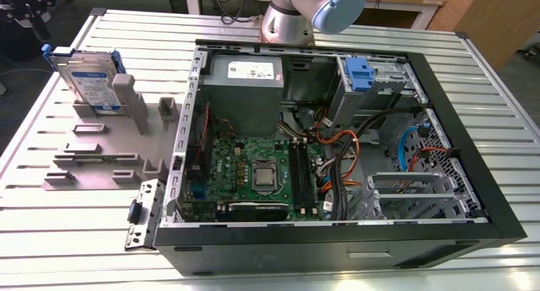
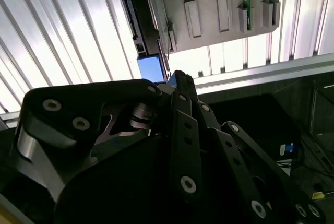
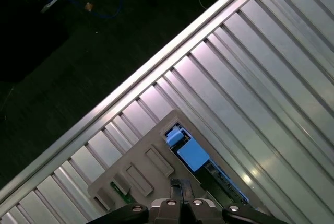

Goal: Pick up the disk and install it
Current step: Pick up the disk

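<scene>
The disk [image 1: 88, 82] is a silver drive with a white-and-blue label and blue rails. It stands on edge in the grey slotted holder [image 1: 93, 145] on the table, at the exterior view's left of the open computer case [image 1: 337, 145]. My gripper [image 1: 25, 19] hangs beyond the table's far left corner, apart from the disk. In the first wrist view the disk's blue rail end [image 3: 190, 153] shows just past the gripper [image 3: 180, 187], whose fingers are shut with nothing between them. The second wrist view shows the gripper [image 2: 180, 78] near the same blue end [image 2: 151, 67].
The case lies on its side with motherboard [image 1: 262, 171], power supply [image 1: 245, 95], cables and a blue-latched drive bay [image 1: 358, 73] exposed. The arm's base [image 1: 312, 12] stands behind the case. A small bracket [image 1: 139, 215] lies by the case's front left. The ribbed table's edge [image 3: 156, 65] borders dark floor.
</scene>
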`<control>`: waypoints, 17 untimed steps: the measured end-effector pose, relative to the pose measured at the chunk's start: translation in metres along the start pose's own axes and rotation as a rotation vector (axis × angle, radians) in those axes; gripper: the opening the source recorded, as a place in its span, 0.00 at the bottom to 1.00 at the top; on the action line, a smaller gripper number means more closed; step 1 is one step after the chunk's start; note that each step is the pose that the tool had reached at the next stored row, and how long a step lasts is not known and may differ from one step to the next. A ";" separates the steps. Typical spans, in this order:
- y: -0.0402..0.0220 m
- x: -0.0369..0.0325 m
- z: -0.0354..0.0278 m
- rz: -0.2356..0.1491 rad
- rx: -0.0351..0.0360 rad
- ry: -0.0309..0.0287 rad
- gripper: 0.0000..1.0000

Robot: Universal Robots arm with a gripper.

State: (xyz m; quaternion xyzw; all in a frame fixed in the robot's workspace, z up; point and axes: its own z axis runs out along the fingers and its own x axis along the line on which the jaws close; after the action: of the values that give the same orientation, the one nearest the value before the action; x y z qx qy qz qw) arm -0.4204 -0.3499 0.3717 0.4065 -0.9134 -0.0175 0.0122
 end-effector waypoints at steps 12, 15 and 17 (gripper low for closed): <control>0.0000 0.0000 0.0000 -0.033 0.0003 0.0014 0.11; 0.0000 0.0000 0.0000 -0.037 0.0003 0.0016 0.11; 0.0000 0.0000 0.0000 -0.040 0.0003 0.0017 0.11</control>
State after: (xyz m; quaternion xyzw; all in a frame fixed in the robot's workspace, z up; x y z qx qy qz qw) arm -0.4204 -0.3499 0.3717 0.4245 -0.9052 -0.0173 0.0125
